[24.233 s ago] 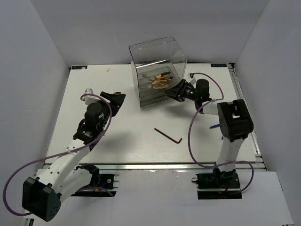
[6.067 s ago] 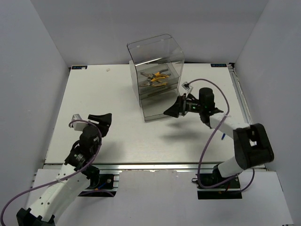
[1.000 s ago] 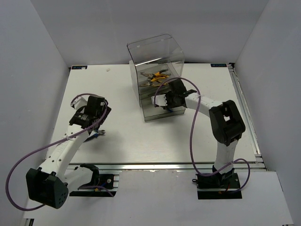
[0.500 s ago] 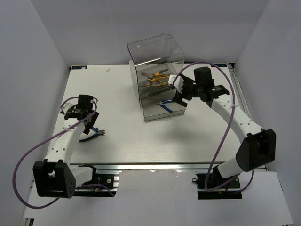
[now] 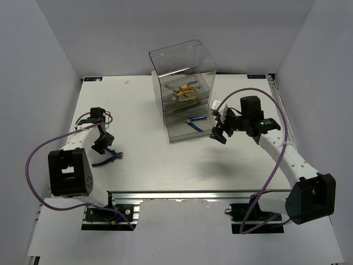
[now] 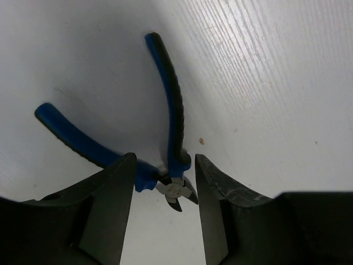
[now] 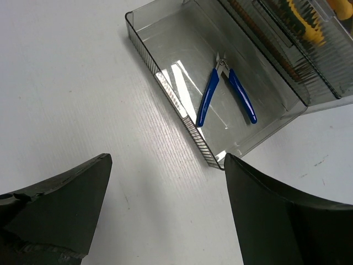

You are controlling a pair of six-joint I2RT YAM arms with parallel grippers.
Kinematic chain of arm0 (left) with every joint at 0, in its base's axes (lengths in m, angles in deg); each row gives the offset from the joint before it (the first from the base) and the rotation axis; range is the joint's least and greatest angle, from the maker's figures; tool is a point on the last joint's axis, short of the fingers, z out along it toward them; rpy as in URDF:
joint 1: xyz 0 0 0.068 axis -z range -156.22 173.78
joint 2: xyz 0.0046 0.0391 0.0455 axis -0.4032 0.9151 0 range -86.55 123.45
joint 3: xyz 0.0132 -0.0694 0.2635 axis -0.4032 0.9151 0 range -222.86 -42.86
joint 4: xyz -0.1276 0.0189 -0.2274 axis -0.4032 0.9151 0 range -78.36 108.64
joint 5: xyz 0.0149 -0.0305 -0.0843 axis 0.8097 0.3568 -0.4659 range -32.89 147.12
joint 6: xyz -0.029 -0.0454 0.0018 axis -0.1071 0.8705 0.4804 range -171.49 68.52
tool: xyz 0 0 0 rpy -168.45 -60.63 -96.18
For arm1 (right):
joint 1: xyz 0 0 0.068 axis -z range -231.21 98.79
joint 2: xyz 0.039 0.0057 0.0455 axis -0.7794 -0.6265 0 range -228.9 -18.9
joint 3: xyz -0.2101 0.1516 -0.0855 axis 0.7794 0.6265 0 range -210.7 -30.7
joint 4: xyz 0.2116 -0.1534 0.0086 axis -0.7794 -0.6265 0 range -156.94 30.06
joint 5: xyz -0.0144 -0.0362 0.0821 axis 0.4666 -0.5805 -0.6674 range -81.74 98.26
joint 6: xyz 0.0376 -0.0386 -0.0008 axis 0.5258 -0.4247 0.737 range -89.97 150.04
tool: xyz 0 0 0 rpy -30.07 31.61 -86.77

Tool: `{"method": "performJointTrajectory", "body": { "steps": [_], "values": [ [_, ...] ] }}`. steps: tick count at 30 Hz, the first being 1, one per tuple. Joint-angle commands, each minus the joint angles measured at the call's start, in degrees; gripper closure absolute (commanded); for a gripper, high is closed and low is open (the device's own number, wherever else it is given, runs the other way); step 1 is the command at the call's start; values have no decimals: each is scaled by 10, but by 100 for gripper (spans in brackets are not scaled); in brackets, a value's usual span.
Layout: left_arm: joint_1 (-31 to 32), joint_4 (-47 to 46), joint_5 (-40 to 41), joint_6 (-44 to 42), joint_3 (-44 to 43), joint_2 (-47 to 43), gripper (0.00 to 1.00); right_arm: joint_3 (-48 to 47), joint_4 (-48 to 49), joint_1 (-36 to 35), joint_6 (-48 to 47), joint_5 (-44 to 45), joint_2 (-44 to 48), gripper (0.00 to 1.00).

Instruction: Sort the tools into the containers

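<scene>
The clear smoky cabinet [image 5: 182, 83] stands at the back middle of the table. Its bottom drawer [image 5: 175, 135] is pulled out and holds blue-handled cutters [image 5: 194, 122], which also show in the right wrist view [image 7: 226, 91]. Yellow and orange pliers [image 5: 185, 91] lie in the upper drawers. My right gripper [image 5: 219, 134] is open and empty, just right of the open drawer [image 7: 182, 110]. A second pair of blue-handled cutters [image 5: 112, 158] lies on the table at the left. My left gripper [image 6: 162, 160] is open, its fingers either side of that cutter's head [image 6: 175, 190]. The hex keys show through the clear wall of the middle drawer.
The white table [image 5: 165, 160] has a metal rail along its near edge [image 5: 193, 193]. Grey walls close in the left, back and right sides. Purple cables loop from both arms.
My right gripper has drawn back from the open drawer toward the near right, leaving the blue cutters inside. My left arm has swung left, its gripper still over the cutters on the table.
</scene>
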Motion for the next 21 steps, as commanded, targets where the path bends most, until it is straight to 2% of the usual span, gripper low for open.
{"method": "performJointTrajectory", "body": {
  "steps": [1, 7, 21],
  "values": [
    [-6, -28, -27, -28, -17, 19, 43, -1, 22, 7, 18, -26, 14, 11],
    [-8, -40, -45, -43, -19, 58, 46, 3, 22, 7, 21, -29, 16, 11],
    [-30, -90, -80, -74, 30, 78, 57, 14, 19, 13, 32, -37, 30, 11]
  ]
}}
